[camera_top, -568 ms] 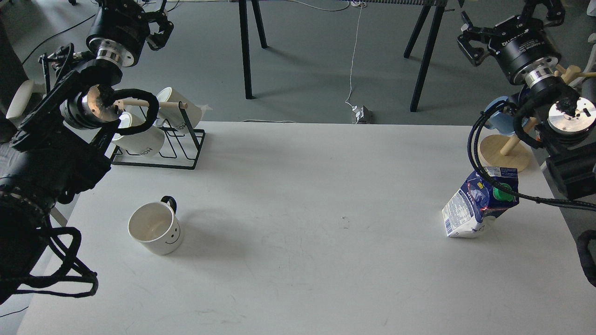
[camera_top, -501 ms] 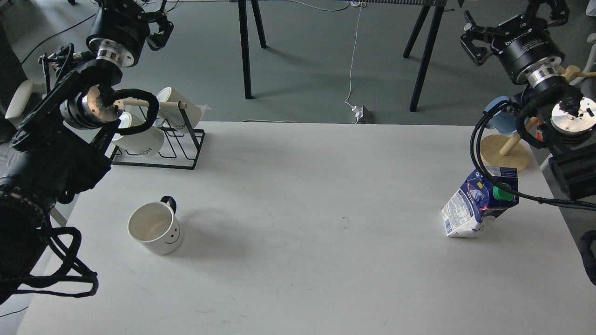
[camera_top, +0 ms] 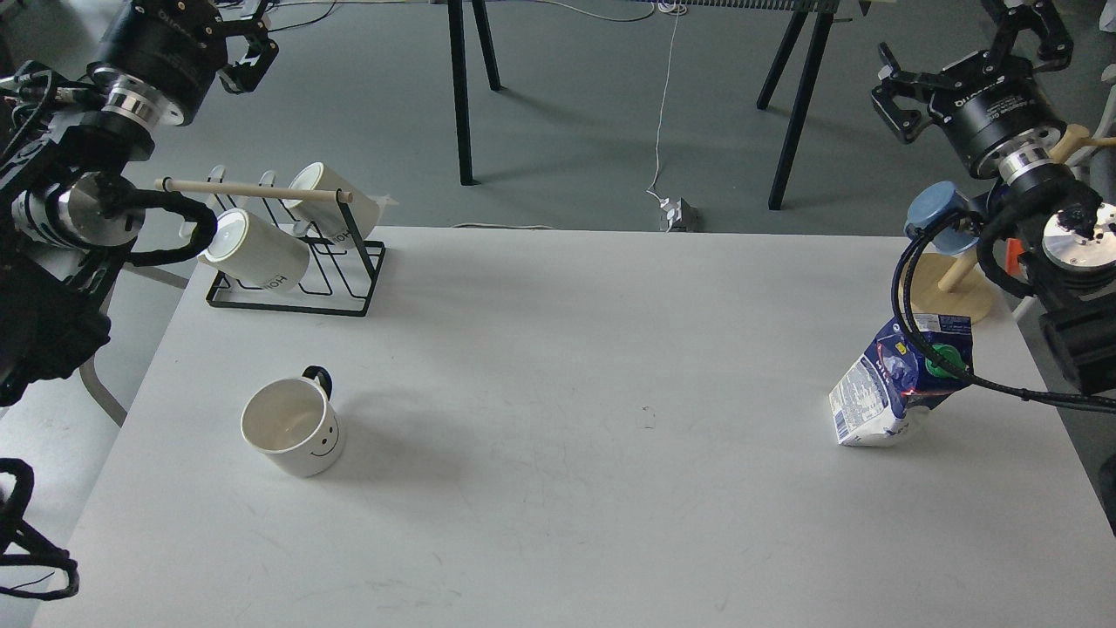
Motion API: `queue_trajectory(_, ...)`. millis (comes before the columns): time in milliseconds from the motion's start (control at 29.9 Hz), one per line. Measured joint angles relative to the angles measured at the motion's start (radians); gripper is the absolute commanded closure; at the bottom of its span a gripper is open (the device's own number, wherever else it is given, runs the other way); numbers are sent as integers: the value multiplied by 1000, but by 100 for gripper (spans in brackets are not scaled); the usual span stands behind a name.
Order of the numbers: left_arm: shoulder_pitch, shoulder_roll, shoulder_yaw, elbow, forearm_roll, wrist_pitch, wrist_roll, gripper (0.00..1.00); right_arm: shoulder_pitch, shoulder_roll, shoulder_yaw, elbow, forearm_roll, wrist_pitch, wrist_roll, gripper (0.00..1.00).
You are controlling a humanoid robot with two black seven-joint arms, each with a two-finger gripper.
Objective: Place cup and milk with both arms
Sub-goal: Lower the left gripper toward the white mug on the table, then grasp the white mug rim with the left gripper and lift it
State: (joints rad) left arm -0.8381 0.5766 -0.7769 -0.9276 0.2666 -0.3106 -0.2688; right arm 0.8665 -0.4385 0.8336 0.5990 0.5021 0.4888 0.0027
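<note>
A white cup [camera_top: 292,427] with a smiley face and a black handle stands upright on the white table [camera_top: 567,453] at the front left. A blue and white milk carton [camera_top: 898,384] with a green cap stands tilted at the right. My left gripper [camera_top: 235,35] is high at the far left corner, beyond the table, open and empty, partly cut by the top edge. My right gripper [camera_top: 972,61] is high at the far right, beyond the table, open and empty. Both are far from the cup and the carton.
A black wire rack [camera_top: 301,292] with two white mugs and a wooden rod stands at the back left. A wooden stand [camera_top: 946,292] with a blue cup stands at the back right, behind the carton. A black cable of my right arm crosses the carton's top. Tripod legs stand beyond the table.
</note>
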Motion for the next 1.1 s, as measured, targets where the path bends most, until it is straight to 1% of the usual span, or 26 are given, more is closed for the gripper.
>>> queue_trajectory(33, 17, 30, 20, -51, 35, 14, 0, 5, -1, -1, 0, -1, 0, 0, 0, 1)
queue_trajectory(100, 54, 95, 67, -150, 137, 68, 4, 5, -2, -5, 0, -3, 0, 0, 0, 1)
queue_trajectory(201, 97, 190, 138, -258, 261, 141, 9, 5, -3, -19, 0, -5, 0, 0, 0, 1)
queue_trajectory(267, 123, 271, 185, -325, 316, 160, 1, 10, -3, -28, 0, -5, 0, 0, 0, 1)
queue_trajectory(334, 150, 355, 217, -395, 381, 167, -29, 12, -3, -34, 0, -7, -1, 0, 0, 1)
queue_trajectory(401, 192, 430, 238, -468, 493, 177, -83, 12, -3, -39, 0, -10, -1, 0, 0, 1)
queue_trajectory(435, 216, 454, 246, -494, 555, 187, -102, 12, -7, -42, 0, -10, -1, 0, 0, 1)
queue_trajectory(501, 278, 493, 255, -532, 726, 230, -126, 18, -18, -44, 0, -10, -1, 0, -1, 1)
queue_trajectory(535, 307, 503, 257, -541, 812, 255, -131, 22, -25, -44, 0, -9, -1, 0, -1, 1)
queue_trajectory(635, 387, 515, 260, -545, 1129, 334, -128, 27, -39, -44, 0, -6, -1, 0, -1, 1)
queue_trajectory(702, 410, 516, 260, -536, 1321, 355, -109, 30, -47, -44, 0, -6, -1, 0, -1, 1)
queue_trajectory(802, 422, 516, 262, -480, 1547, 362, -76, 30, -63, -44, 0, -8, -1, 0, -1, 1)
queue_trajectory(936, 428, 511, 290, -384, 1667, 363, -68, 30, -87, -44, -1, -10, -1, 0, -1, 1)
queue_trajectory(1103, 431, 502, 364, -352, 1693, 363, -62, 30, -115, -45, 0, -16, -1, 0, 0, 1)
